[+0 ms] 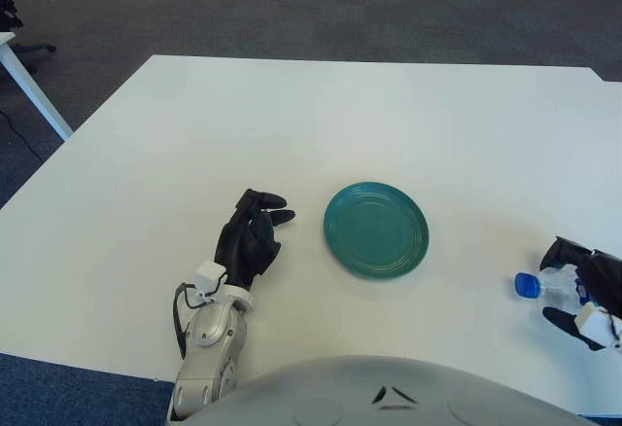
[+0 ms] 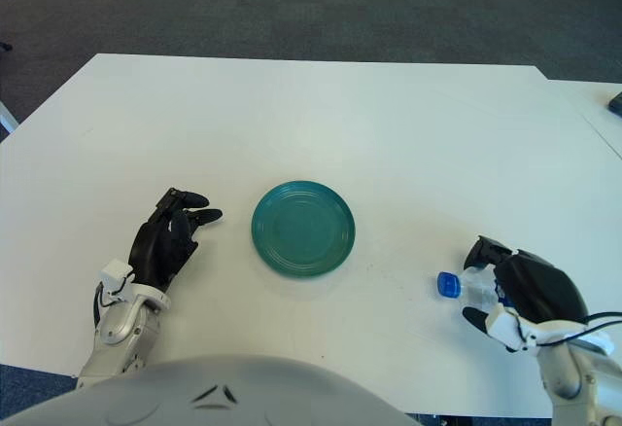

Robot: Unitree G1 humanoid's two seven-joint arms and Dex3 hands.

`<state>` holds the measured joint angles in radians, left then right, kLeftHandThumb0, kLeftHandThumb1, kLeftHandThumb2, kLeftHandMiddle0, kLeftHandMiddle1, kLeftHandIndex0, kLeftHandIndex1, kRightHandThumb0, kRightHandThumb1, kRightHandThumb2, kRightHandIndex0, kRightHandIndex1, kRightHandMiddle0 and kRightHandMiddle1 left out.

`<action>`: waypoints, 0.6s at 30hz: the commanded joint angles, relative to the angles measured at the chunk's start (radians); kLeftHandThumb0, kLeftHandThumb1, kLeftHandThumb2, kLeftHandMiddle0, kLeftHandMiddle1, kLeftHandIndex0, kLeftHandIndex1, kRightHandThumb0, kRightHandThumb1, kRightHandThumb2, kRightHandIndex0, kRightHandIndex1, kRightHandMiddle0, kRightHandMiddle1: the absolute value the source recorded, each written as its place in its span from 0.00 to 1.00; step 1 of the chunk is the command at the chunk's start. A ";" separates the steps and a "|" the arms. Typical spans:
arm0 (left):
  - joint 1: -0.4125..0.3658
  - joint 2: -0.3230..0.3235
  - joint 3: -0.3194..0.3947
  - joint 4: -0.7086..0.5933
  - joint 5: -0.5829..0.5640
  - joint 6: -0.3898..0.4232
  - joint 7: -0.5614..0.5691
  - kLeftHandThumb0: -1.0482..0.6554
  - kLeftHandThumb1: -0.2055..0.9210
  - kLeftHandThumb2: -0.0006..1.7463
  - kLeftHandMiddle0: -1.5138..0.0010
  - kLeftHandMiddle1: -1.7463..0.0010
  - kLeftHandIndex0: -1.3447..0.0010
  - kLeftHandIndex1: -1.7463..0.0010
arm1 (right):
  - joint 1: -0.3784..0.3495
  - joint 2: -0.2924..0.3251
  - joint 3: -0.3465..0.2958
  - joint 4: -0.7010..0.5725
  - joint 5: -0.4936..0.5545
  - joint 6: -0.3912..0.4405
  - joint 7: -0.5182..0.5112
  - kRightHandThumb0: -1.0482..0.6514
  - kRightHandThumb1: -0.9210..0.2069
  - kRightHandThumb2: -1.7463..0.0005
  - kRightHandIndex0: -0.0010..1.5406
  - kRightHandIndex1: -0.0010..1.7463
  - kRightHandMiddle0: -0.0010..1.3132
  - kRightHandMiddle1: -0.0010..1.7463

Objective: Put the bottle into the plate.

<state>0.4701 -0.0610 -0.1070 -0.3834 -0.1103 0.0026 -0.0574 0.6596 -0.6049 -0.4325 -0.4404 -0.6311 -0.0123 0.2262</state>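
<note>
A teal plate [image 1: 376,230] sits on the white table [image 1: 321,124] near the middle front. A clear bottle with a blue cap [image 2: 449,285] lies at the front right, cap pointing left toward the plate. My right hand [image 2: 520,295] is wrapped around the bottle's body, which is mostly hidden by the fingers. My left hand [image 1: 251,241] shows to the left of the plate, fingers relaxed and holding nothing.
Another table's white leg [image 1: 29,81] stands at the far left over dark carpet. A second white surface [image 2: 593,105] adjoins the table at the right. The robot's grey torso [image 1: 379,392] fills the bottom edge.
</note>
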 commanded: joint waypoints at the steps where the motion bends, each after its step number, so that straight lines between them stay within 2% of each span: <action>1: -0.022 -0.012 -0.003 0.031 -0.001 -0.028 0.006 0.26 0.99 0.40 0.67 0.34 0.63 0.14 | -0.115 -0.083 -0.069 -0.120 0.046 0.056 0.095 0.48 0.70 0.09 0.86 1.00 0.93 1.00; 5: -0.027 -0.015 -0.006 0.035 -0.005 -0.014 0.006 0.28 0.96 0.41 0.65 0.33 0.59 0.13 | -0.191 -0.099 -0.059 -0.128 0.039 0.088 0.126 0.48 0.70 0.09 0.86 1.00 0.93 1.00; 8: -0.022 -0.028 -0.020 0.027 -0.002 -0.012 0.013 0.28 0.96 0.42 0.64 0.32 0.57 0.13 | -0.264 -0.110 -0.026 -0.140 0.020 0.120 0.145 0.49 0.71 0.07 0.86 1.00 0.93 1.00; 11: -0.023 -0.027 -0.023 0.026 -0.001 -0.014 0.010 0.27 0.99 0.41 0.63 0.31 0.57 0.13 | -0.304 -0.107 0.003 -0.157 0.002 0.147 0.164 0.49 0.72 0.07 0.86 1.00 0.93 1.00; 18: -0.029 -0.019 -0.019 0.013 0.017 -0.006 0.025 0.26 1.00 0.42 0.62 0.31 0.57 0.13 | -0.440 -0.070 0.169 -0.181 -0.097 0.216 0.189 0.51 0.73 0.06 0.86 1.00 0.94 1.00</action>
<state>0.4474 -0.0879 -0.1291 -0.3548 -0.1048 -0.0082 -0.0393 0.2748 -0.6904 -0.3291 -0.6226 -0.6846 0.1812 0.4065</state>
